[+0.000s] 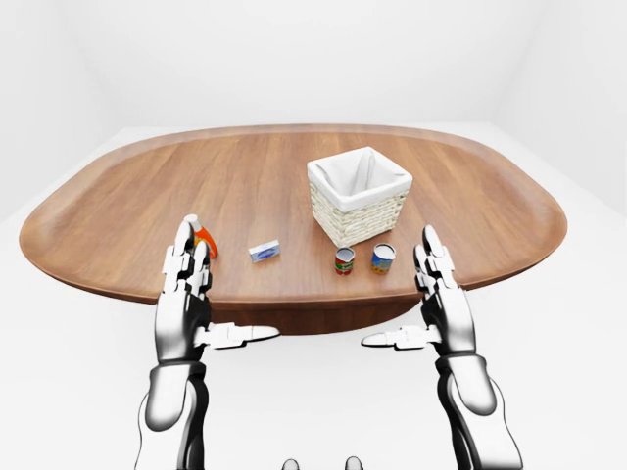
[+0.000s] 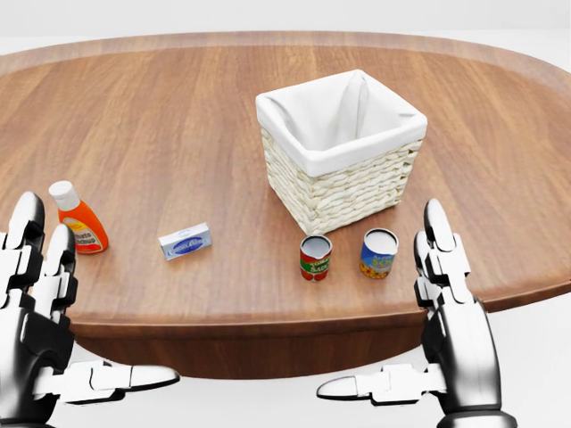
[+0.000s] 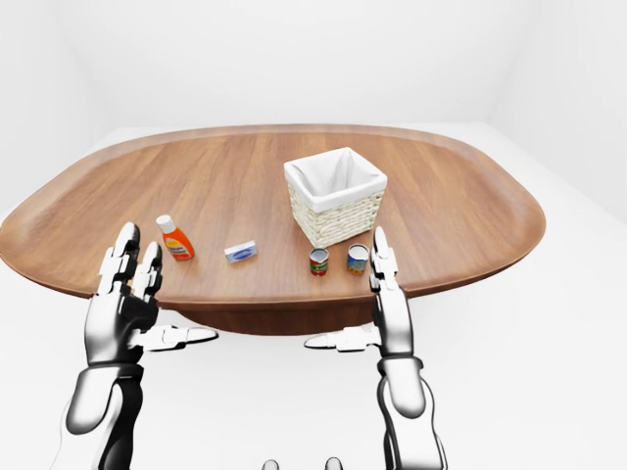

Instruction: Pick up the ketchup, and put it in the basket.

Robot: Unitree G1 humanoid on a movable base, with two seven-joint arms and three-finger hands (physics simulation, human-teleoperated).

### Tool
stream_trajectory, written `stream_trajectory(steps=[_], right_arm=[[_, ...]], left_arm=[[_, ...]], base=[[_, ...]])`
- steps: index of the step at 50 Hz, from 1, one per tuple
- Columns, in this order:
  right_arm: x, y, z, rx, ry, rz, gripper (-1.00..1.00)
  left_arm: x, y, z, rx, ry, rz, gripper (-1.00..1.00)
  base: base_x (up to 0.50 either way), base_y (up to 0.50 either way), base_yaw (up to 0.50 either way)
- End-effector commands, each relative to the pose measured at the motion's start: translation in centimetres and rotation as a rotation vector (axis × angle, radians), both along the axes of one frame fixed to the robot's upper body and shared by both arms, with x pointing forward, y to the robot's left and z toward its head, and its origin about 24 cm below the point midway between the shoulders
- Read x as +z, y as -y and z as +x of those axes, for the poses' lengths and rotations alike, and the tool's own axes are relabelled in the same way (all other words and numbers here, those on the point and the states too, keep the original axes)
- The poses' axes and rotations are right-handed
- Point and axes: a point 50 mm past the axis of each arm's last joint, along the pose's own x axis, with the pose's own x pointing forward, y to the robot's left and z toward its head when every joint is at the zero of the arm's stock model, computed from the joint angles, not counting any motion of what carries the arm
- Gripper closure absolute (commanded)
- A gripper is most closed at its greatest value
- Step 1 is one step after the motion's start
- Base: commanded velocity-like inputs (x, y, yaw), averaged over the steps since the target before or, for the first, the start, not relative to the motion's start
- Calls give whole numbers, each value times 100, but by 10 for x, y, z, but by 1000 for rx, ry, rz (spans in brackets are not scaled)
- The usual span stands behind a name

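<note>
Both hands are hovering spread wide and holding nothing, off the near edge of the counter point(image 2: 178, 107). The ketchup point(image 2: 78, 219) is standing upright just above the left hand point(image 2: 40, 334) in the head view, near that edge. The basket point(image 2: 339, 147) is sitting above and left of the right hand point(image 2: 451, 330), with two cans point(image 2: 315, 258) and a small box point(image 2: 186, 241) lying on the open wood between the hands.

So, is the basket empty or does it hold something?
Empty, as far as visible: the basket shows only white lining inside; its bottom is partly hidden.
</note>
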Motion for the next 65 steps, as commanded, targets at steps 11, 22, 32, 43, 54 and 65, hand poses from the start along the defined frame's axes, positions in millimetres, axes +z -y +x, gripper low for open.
stream_trajectory(steps=[11,22,32,43,54,65], right_arm=[[2,0,-3,20,26,-8,-100],[0,1,0,-13,24,-8,-100],[4,1,-3,-3,50,-5,-100],[4,0,-5,20,60,-10,-100],[0,0,2,-6,35,7,-100],[-3,0,5,-45,8,-16,-100]], left_arm=[[3,-1,-2,-24,17,-34,-100],[-1,-1,0,-17,0,-35,-100],[0,-1,-1,-19,2,-22,-100],[0,0,-2,-28,5,-19,-100],[7,-1,-2,-26,37,-25,-100],[7,-1,-1,-25,34,-15,-100]], base=[[50,2,0],[18,1,0],[0,0,0],[33,34,0],[27,27,0],[0,0,0]])
